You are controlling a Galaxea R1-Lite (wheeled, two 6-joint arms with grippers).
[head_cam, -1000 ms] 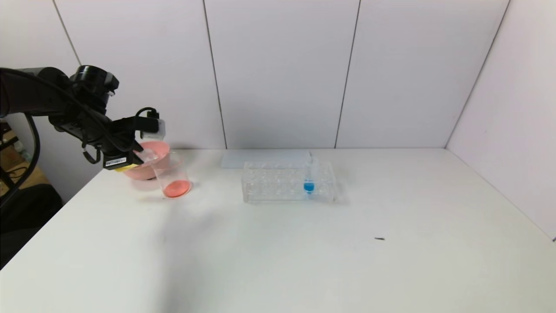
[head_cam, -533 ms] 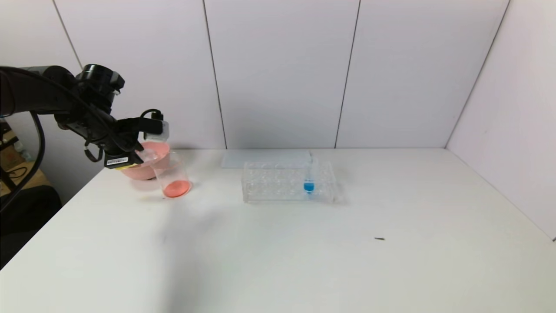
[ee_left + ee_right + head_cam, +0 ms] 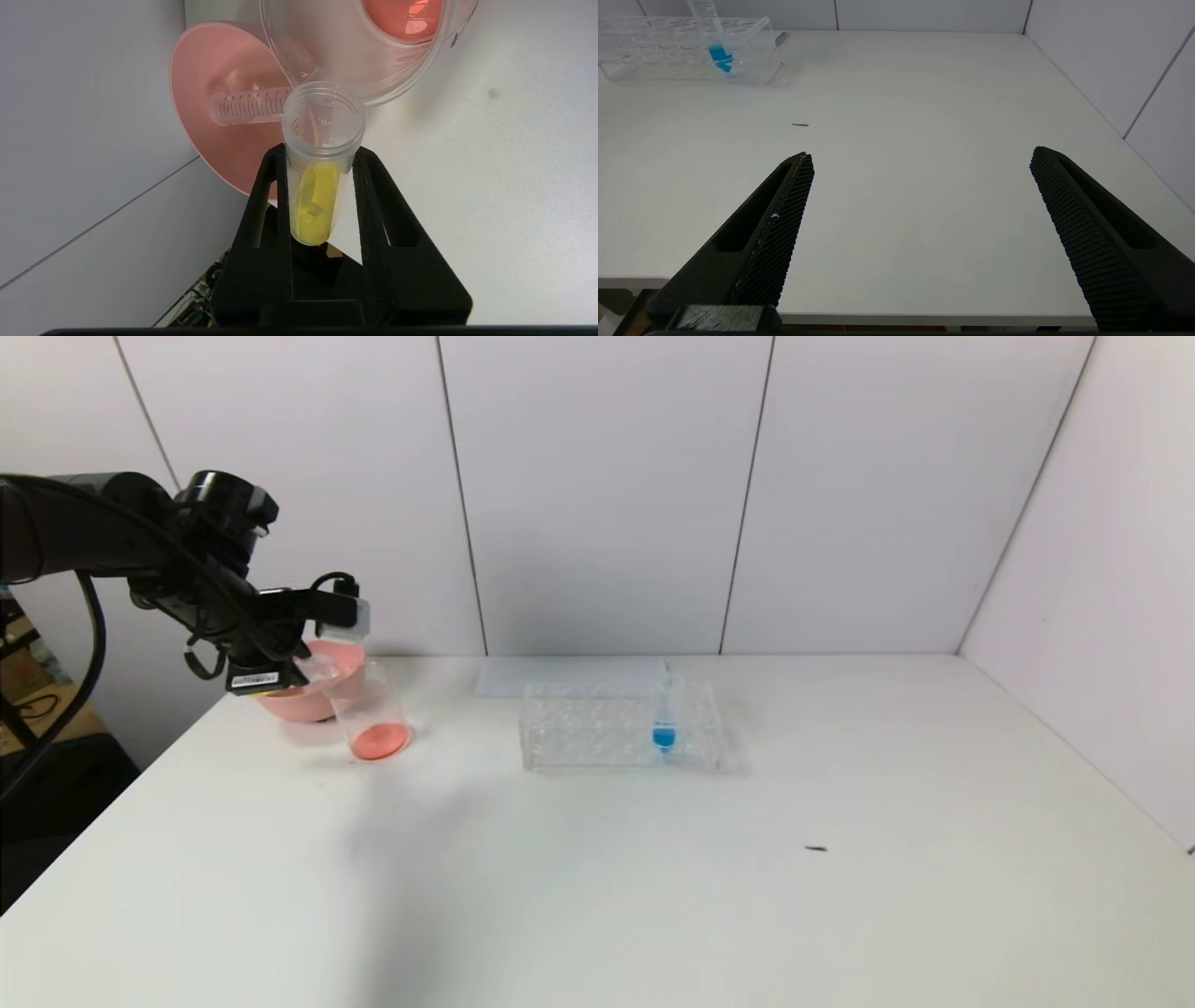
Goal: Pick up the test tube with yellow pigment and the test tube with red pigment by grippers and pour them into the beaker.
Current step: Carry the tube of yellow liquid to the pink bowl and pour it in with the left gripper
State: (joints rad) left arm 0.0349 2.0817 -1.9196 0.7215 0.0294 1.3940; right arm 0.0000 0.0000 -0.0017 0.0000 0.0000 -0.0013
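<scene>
Left end effector (image 3: 321,161): I see it pinching the test tube with yellow pigment (image 3: 320,186) mid-body, mouth tipped just short of the beaker (image 3: 364,51) rim.
Handling: I judge the tube light, smooth, slippery; grip mid-wall, firmly.
Right end effector (image 3: 920,186): spread, parked.

This looked like a small lab test cell: a plain white table (image 3: 653,896) boxed in by pale panelled walls (image 3: 597,495), with chemistry glassware set out on it. A clear tube rack (image 3: 597,728) held a tube of blue liquid (image 3: 664,728), a beaker (image 3: 372,714) carried orange-red liquid beside a pink bowl (image 3: 313,695), and a graduated test tube with yellow pigment (image 3: 317,186) showed up close
</scene>
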